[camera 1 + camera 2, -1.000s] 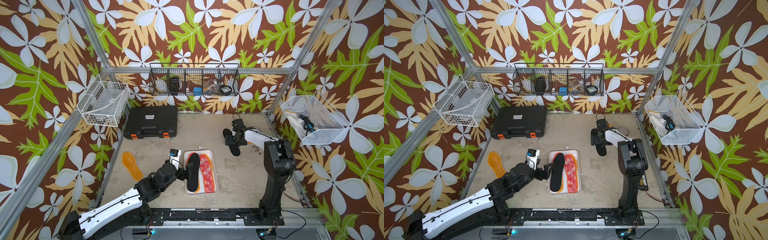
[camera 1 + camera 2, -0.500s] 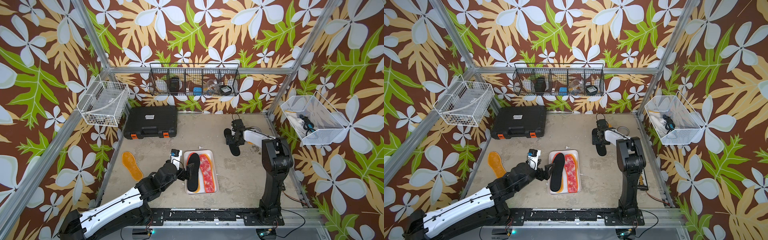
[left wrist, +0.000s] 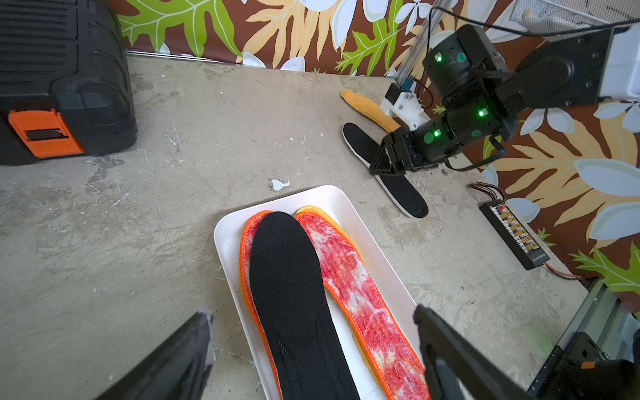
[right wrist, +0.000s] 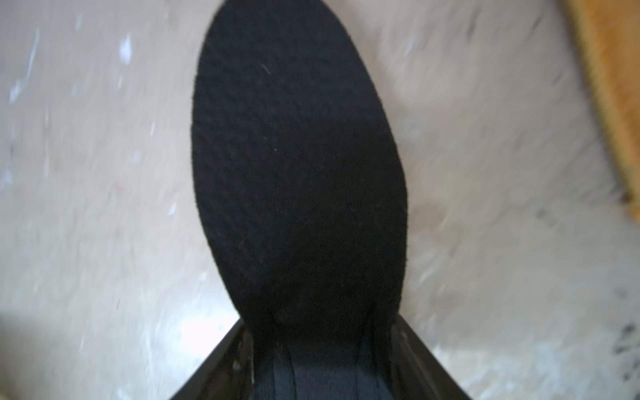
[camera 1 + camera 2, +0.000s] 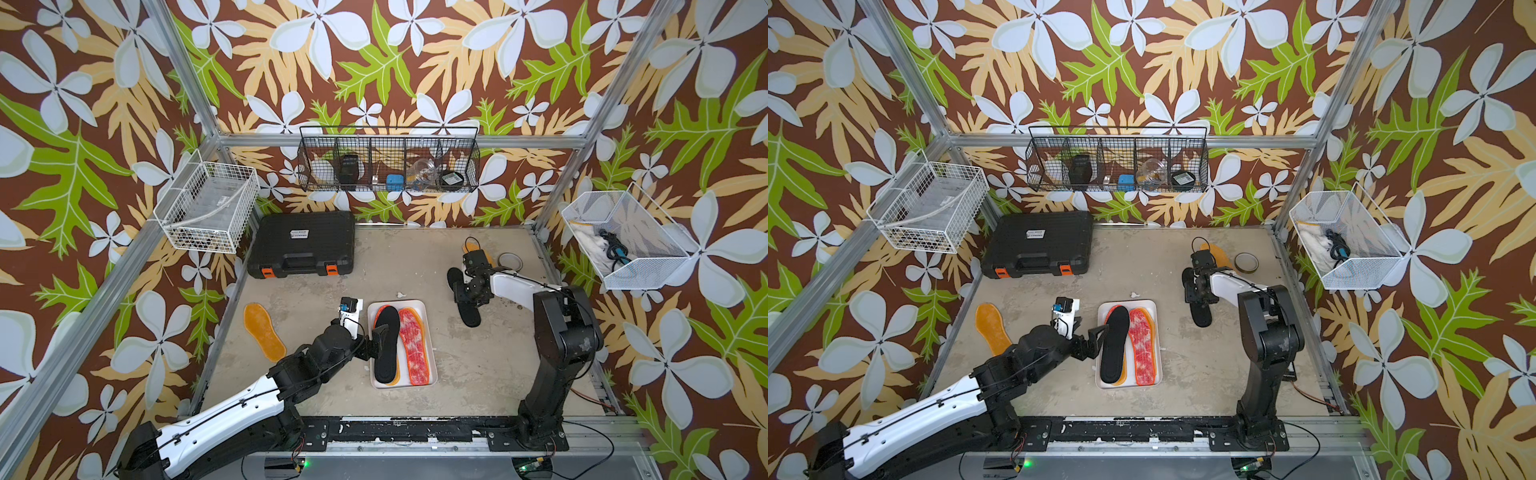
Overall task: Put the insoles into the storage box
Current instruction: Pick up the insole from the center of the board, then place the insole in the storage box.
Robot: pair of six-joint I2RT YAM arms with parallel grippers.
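The storage box (image 5: 421, 306) is a shallow white tray at mid table; in the left wrist view its rim (image 3: 332, 194) shows too. In it lie a black insole (image 5: 386, 347) over a red-white one, and beside them another red-white insole (image 5: 412, 349). My left gripper (image 5: 375, 345) hovers open over the box's left edge, its fingers either side of the insoles (image 3: 311, 311). To the right, a second black insole (image 5: 468, 311) lies on the table with my right gripper (image 5: 463, 291) shut on its middle (image 4: 322, 325). One orange-yellow insole (image 5: 262, 332) lies left; another (image 5: 471, 248) peeks out behind the right wrist.
A black hard case (image 5: 303, 245) with orange latches stands at the back left. White wire baskets (image 5: 205, 218) (image 5: 623, 241) hang on both side walls, a black wire rack (image 5: 388, 166) on the back wall. A tape roll (image 5: 510, 261) lies back right, a connector strip (image 3: 512, 235) by the right edge.
My right gripper has closed from wide open onto the black insole on the table. The left arm has barely moved and stays open over the box.
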